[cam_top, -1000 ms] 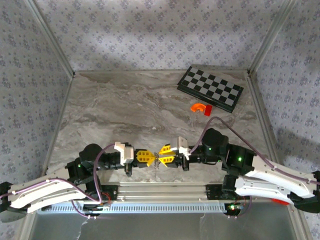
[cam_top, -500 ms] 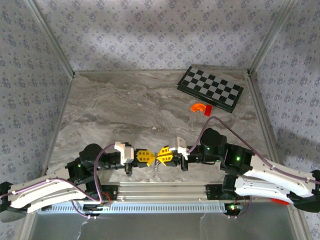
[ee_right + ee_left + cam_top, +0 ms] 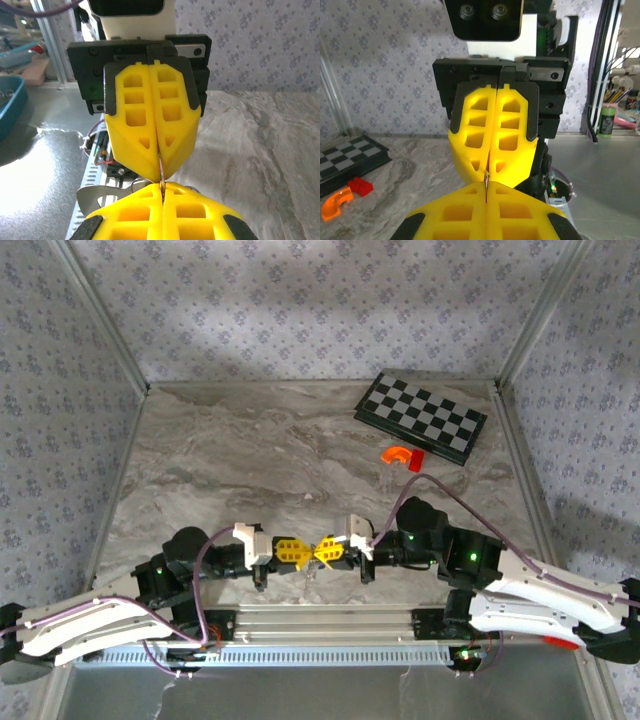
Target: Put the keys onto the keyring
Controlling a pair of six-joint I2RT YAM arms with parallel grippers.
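Left gripper: jaws closed, pinching the keyring edge-on | Right gripper: jaws closed on the same thin loop, tip to tip with the left | Keyring: held between both, over the near part of the table | Far right: chessboard, orange curved piece just beside it

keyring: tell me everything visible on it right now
The keyring shows as thin, pale silvery wire, mostly hidden. In the right wrist view an edge-on strand runs between the meeting yellow tips of the left hand and right hand, with short curved arcs peeking out either side. Both hands are shut tip to tip and appear to pinch it. From above, a small pale bit hangs below the tips. Chain and full shape cannot be made out.
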